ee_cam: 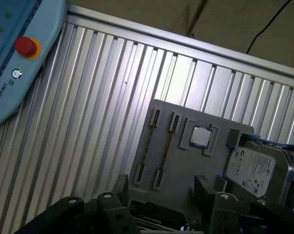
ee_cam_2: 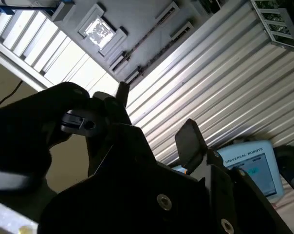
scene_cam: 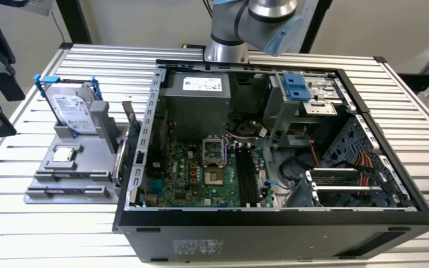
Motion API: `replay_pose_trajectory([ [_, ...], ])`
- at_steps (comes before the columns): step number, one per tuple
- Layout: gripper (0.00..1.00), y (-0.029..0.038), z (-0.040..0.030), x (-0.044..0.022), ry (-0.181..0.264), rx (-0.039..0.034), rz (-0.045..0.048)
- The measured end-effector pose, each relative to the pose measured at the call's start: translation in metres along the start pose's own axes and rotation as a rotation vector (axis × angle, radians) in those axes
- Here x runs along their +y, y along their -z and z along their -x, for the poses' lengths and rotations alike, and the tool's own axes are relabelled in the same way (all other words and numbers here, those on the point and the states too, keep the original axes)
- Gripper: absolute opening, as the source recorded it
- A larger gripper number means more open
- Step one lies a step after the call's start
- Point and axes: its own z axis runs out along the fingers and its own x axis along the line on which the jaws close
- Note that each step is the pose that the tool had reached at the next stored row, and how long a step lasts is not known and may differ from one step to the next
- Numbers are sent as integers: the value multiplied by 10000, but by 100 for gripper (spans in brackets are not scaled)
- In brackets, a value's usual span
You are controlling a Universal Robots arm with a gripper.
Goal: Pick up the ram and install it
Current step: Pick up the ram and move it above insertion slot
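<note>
Currently the claw (ee_cam: 161,181) is spread wide and empty, poised over the gray holder (ee_cam: 186,163). The ram (ee_cam: 165,150) stands on edge in a holder slot beside the chip (ee_cam: 201,137), likely so the fingers can straddle it. Not yet picked.

An open computer case (scene_cam: 274,237) sits mid-bench (scene_cam: 43,240); toward the bench edge at the exterior view's left, a grey holder (scene_cam: 87,167) carries an upright hard drive (scene_cam: 74,111) and a small square chip (scene_cam: 65,154); a blue control pendant (ee_cam: 15,73) lies on the slats.
</note>
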Motion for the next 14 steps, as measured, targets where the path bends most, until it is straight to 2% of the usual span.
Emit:
replay_pose_trajectory([
  [12, 100, 0, 0, 0, 257, 10, 1],
  [13, 0, -1, 0, 0, 276, 11, 1],
  [14, 0, 0, 0, 0, 299, 12, 1],
])
